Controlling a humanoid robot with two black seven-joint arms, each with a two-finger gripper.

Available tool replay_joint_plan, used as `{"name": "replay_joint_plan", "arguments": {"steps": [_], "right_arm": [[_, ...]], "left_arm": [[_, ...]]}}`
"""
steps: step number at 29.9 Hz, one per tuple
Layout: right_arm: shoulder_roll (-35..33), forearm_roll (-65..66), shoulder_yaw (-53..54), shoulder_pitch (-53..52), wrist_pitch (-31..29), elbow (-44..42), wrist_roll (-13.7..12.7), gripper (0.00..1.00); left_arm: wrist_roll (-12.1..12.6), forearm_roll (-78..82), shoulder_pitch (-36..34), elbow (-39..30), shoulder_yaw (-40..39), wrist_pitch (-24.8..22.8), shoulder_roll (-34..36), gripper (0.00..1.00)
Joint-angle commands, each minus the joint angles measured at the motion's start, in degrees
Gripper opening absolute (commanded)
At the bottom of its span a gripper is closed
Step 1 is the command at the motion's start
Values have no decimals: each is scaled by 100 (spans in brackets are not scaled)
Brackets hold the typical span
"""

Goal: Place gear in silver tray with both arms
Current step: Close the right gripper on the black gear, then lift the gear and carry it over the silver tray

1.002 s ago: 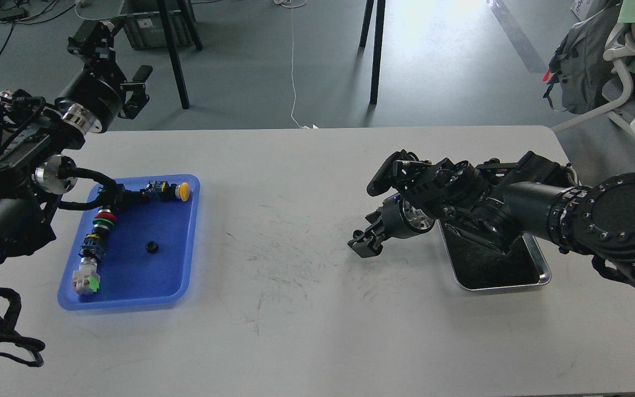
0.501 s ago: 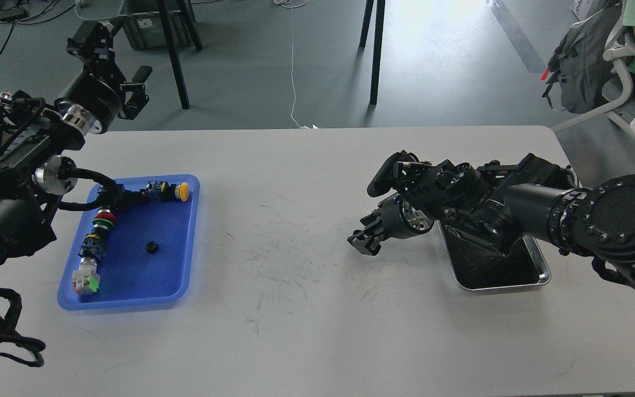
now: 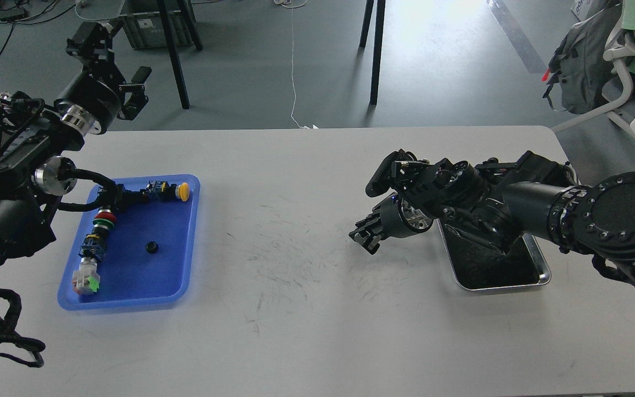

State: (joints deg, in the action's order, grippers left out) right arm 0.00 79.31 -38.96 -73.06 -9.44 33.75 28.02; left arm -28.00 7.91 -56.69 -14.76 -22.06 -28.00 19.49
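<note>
The gear (image 3: 152, 247) is a small black ring lying on the floor of the blue tray (image 3: 182, 275), near its middle. The silver tray (image 3: 541, 270) sits on the right of the table, its far part hidden under my right arm. My right gripper (image 3: 368, 236) hangs just above the table, left of the silver tray; it is dark and I cannot tell its fingers apart. My left gripper (image 3: 114, 62) is raised beyond the table's far left corner, well away from the blue tray, with its fingers spread and nothing between them.
Several push-button switches lie in the blue tray: a yellow-capped one (image 3: 177, 191), a red and green one (image 3: 103, 219), a white and green one (image 3: 85, 279). Table legs (image 3: 375, 52) stand beyond the far edge. A chair with a grey backpack (image 3: 585, 66) is at the far right.
My right gripper has closed, staying left of the silver tray. The left arm and the gear have not moved.
</note>
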Motion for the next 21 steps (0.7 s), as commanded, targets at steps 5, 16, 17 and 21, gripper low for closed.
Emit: {"name": "replay_joint_plan", "arguments": {"steps": [5,16,17,21], "right_arm": [[0,-3,-15,-199,-5,17,-2,2],[-834,-20,-24,-902,-49,368,-2,2],[-957,-12,-24,-964,-49,447,-2,2],[-1388,15,-85,-1122,-49,737,-2,2]], "left_arm": [[0,0,35,0,0,0,-15,99],[0,-35,53,87,-87,0,-182,99],[0,-78,61,96,-149,0,-200,99],[0,-96,61,210,-237,0,-349,99]]}}
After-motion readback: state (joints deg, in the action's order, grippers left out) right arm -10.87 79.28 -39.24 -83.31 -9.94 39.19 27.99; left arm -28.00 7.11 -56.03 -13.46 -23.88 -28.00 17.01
